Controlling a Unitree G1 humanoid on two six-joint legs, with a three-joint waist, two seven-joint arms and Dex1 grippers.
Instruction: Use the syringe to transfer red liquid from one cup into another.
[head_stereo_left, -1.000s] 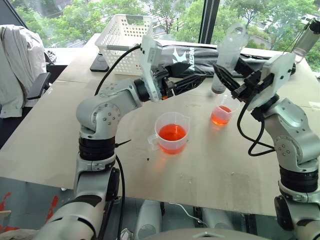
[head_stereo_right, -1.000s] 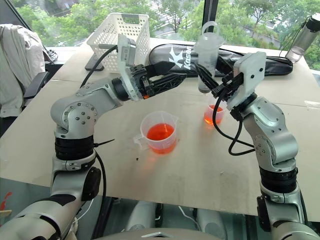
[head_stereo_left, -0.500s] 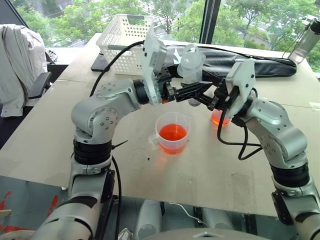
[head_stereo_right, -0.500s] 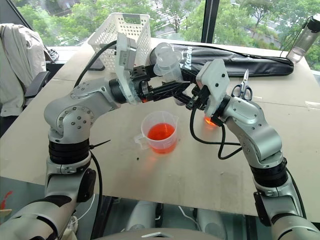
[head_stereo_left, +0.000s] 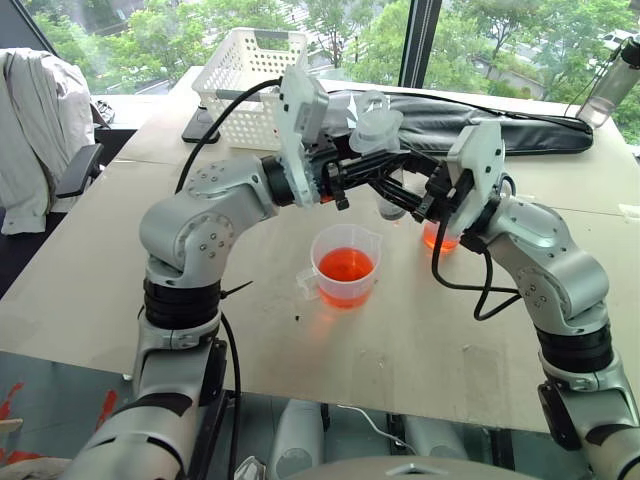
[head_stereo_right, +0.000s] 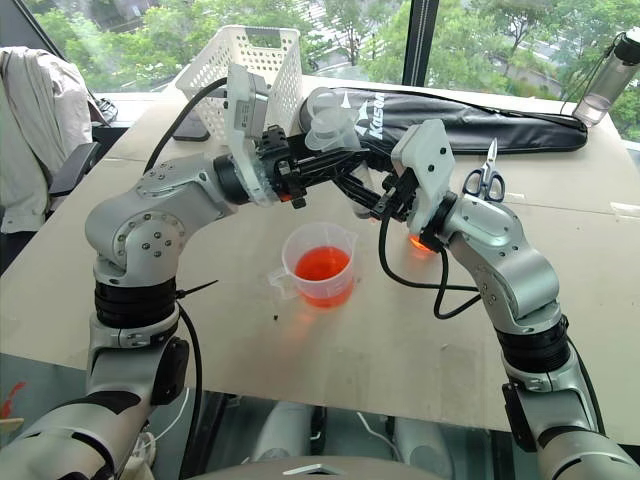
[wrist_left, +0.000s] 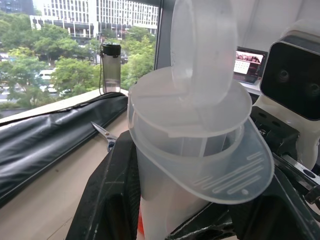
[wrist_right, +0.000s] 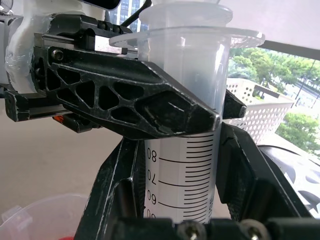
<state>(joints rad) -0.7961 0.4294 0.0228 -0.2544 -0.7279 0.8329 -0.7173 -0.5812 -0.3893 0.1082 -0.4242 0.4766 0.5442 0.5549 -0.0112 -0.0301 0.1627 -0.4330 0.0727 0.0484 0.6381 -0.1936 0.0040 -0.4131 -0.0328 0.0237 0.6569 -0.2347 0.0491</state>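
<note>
The syringe (head_stereo_left: 378, 135) stands upright in the air over the table (head_stereo_left: 420, 330), above and between the two cups. The right gripper (head_stereo_left: 425, 197) is clamped on its lower barrel, fingers (wrist_right: 245, 165) hard against both sides. The left gripper (head_stereo_left: 385, 170) reaches in from 9 o'clock and its fingers (wrist_right: 150, 107) lie against the barrel just under the flange, partly closed around it. The big cup (head_stereo_left: 345, 265) with red liquid (head_stereo_left: 345, 264) sits at 6 o'clock of the syringe; the small cup (head_stereo_left: 437, 237), also holding some, is at 3 o'clock of the big one, partly behind the right wrist. A basket (head_stereo_left: 250, 75) and a black bag (head_stereo_left: 520, 125) lie at 12 o'clock
</note>
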